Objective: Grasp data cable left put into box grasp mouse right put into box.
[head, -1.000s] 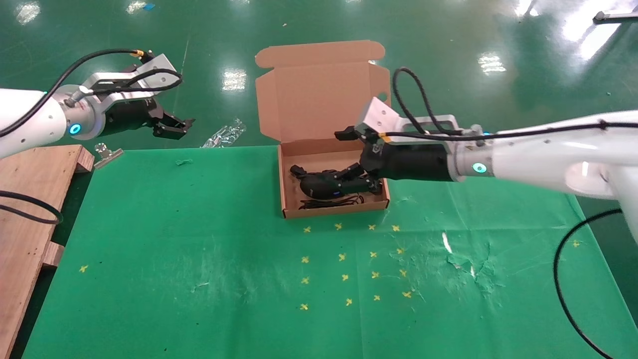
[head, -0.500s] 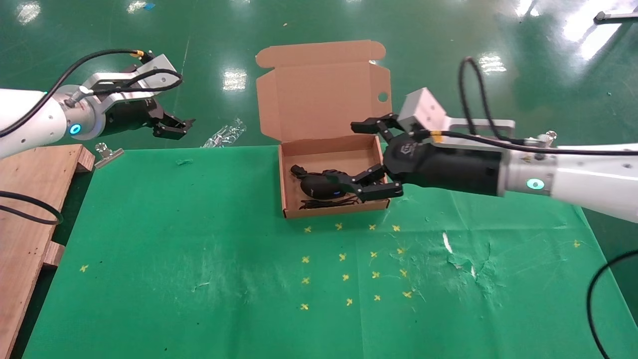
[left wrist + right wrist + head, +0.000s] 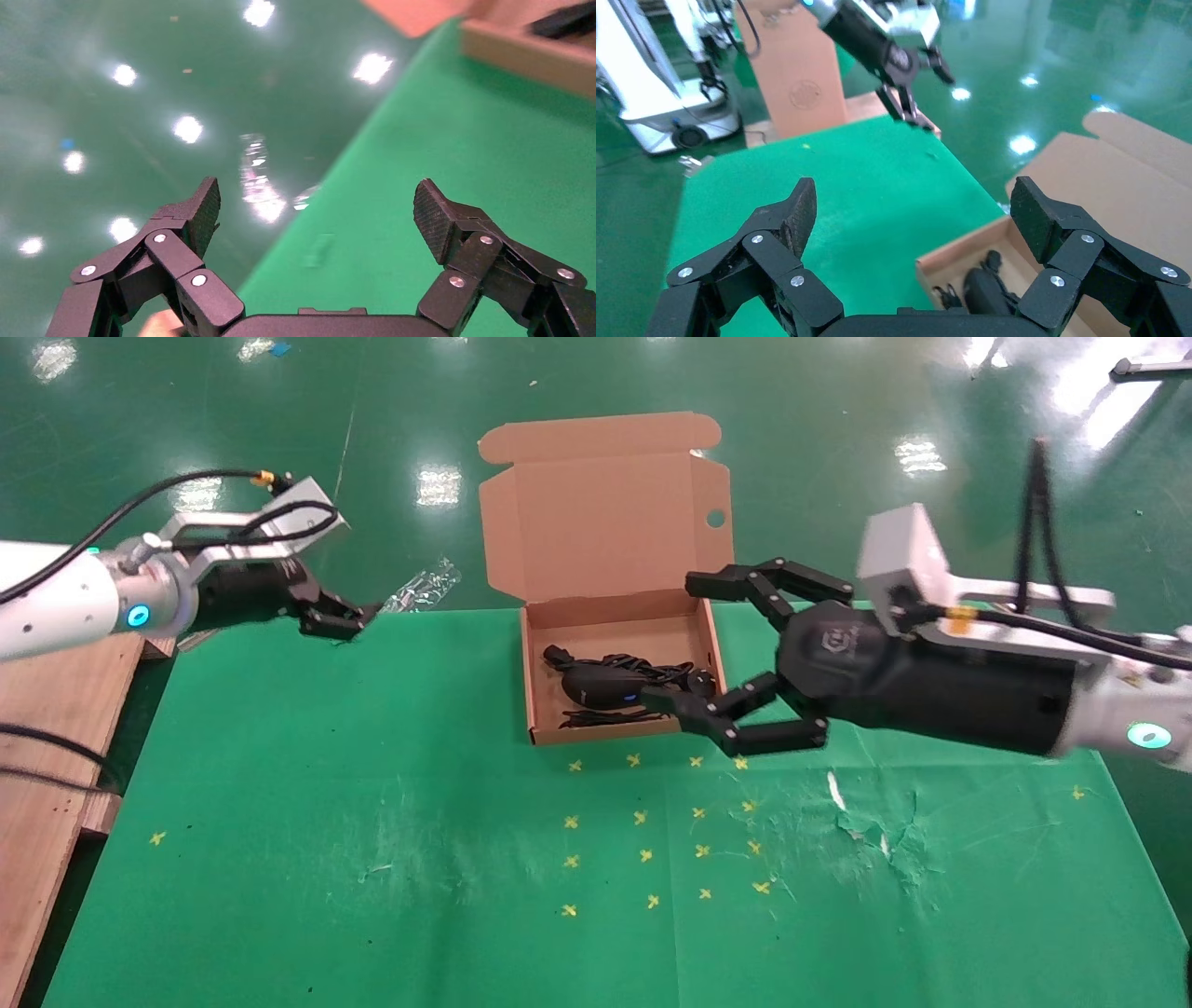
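Observation:
The brown cardboard box (image 3: 532, 672) stands open mid-table, its lid with the round hole upright behind it. In it lie the black mouse (image 3: 596, 686) with its blue mark and thin cord, and the thicker data cable (image 3: 643, 665) with its plug at the left end. My right gripper (image 3: 675, 640) is open and empty, raised just right of the box. Its wrist view shows the open gripper (image 3: 916, 193) above the box rim (image 3: 947, 256) and the mouse (image 3: 982, 291). My left gripper (image 3: 340, 619) is open and empty at the table's far left edge; its wrist view (image 3: 316, 203) shows the table edge.
A wooden pallet (image 3: 56, 710) lies at the left. A clear plastic wrapper (image 3: 419, 589) sits beyond the table's far edge. Yellow cross marks (image 3: 643, 854) dot the green cloth, with a scuffed, torn patch (image 3: 866, 831) at right.
My right gripper opened, left the mouse in the box, and drew back to the right and nearer. My left gripper dropped a little toward the table's far edge.

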